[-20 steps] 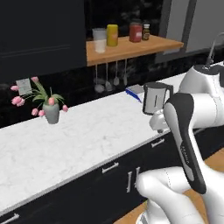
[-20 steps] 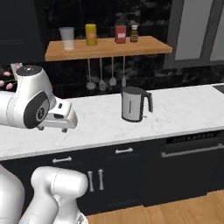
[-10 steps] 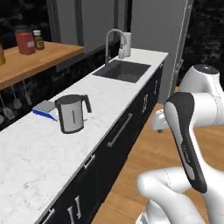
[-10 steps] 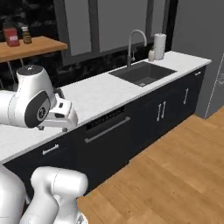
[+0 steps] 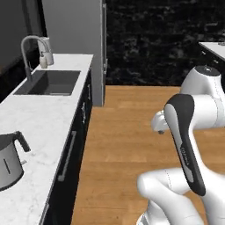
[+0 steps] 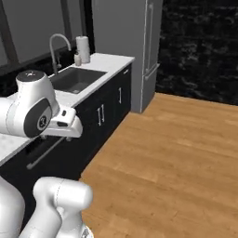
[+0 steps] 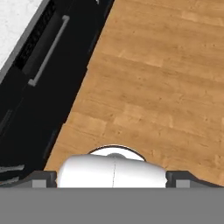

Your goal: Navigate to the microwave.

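The microwave is out of view. My gripper hangs folded in front of the arm and points down at the wooden floor. Its two dark fingertips stand far apart at the bottom of the hand view, so it is open with nothing between them. The white hand sits beside the black cabinet fronts, level with the counter's edge.
A white marble counter runs along the left with a sink, a curved faucet and a grey kettle. A tall grey fridge stands past the counter's end. A dark brick wall closes the far side. Another white counter corner shows at the right.
The whole picture has swung along the counter: the base has turned right. The shelf and flowers have left the view; sink, fridge and open floor have come in. The arm's pose is unchanged.
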